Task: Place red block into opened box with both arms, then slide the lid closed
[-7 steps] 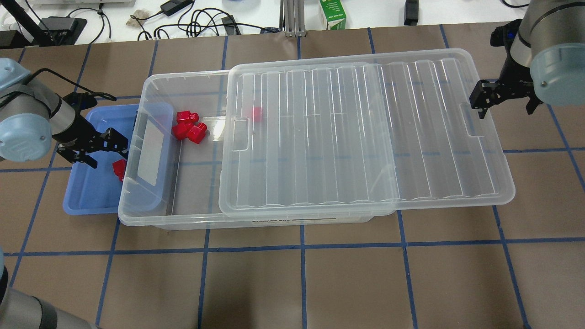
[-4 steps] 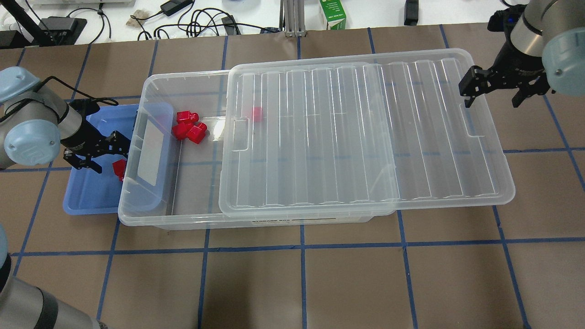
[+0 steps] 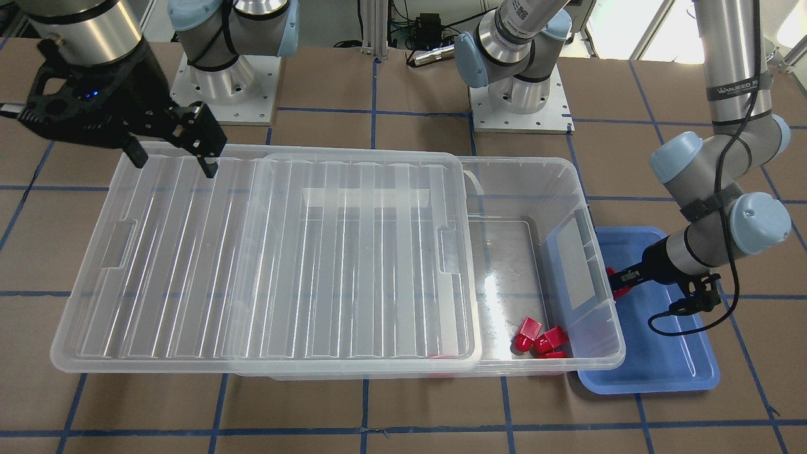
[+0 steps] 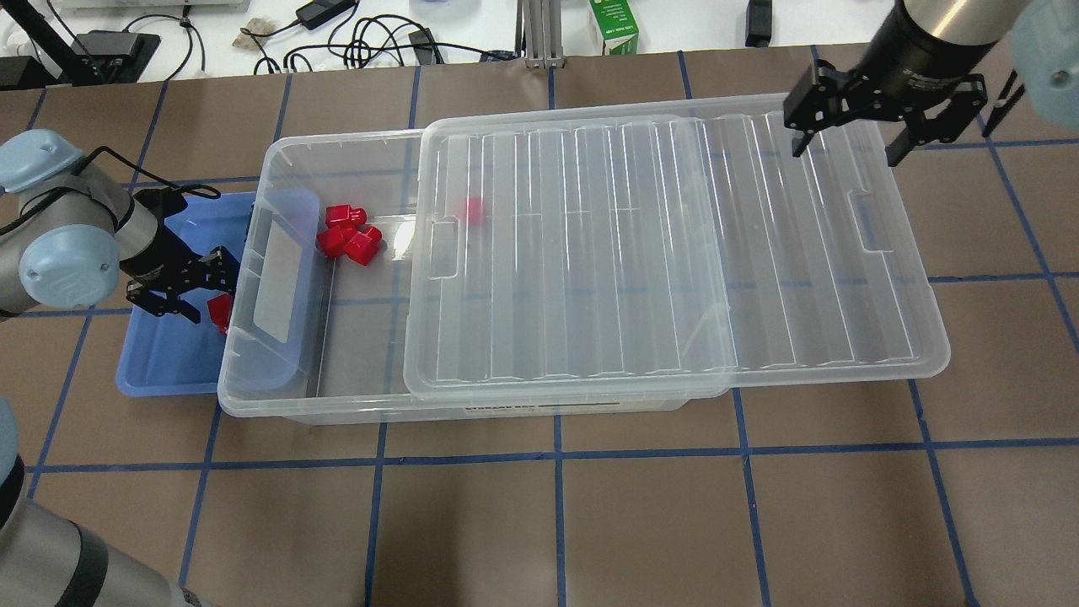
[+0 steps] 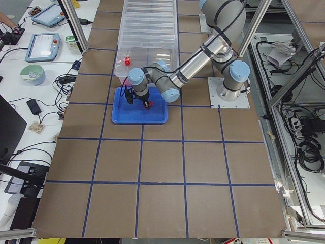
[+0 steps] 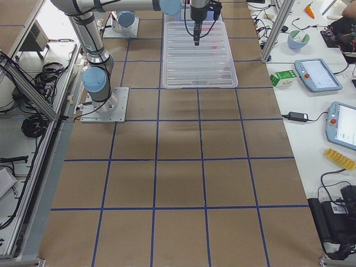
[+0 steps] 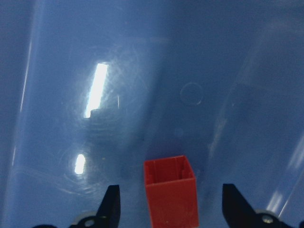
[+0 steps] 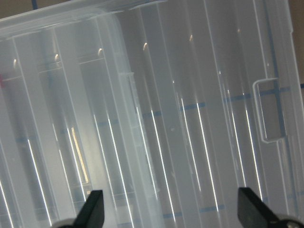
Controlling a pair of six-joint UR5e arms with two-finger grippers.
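A red block (image 7: 170, 192) lies in the blue tray (image 4: 160, 362), close to the box's left end wall. My left gripper (image 4: 181, 295) is down in the tray and open, and the block (image 4: 221, 310) sits between its fingers (image 7: 110, 206) with a gap on each side. The clear box (image 4: 253, 396) holds three red blocks (image 4: 347, 232) near its open left end, and a fourth (image 4: 475, 211) shows under the lid. The ribbed lid (image 4: 674, 253) is slid right, overhanging the box. Above its far right corner my right gripper (image 4: 847, 139) hangs open and empty.
The blue tray (image 3: 662, 372) is tucked partly under the box's rim (image 3: 605, 353). A green carton (image 4: 614, 25) and cables (image 4: 362, 42) lie beyond the table's far edge. The brown table is marked with a blue tape grid.
My right gripper has moved from beside the lid's right-end notch back and inward, over the lid's far right corner. My left gripper has shifted closer, around the block in the tray.
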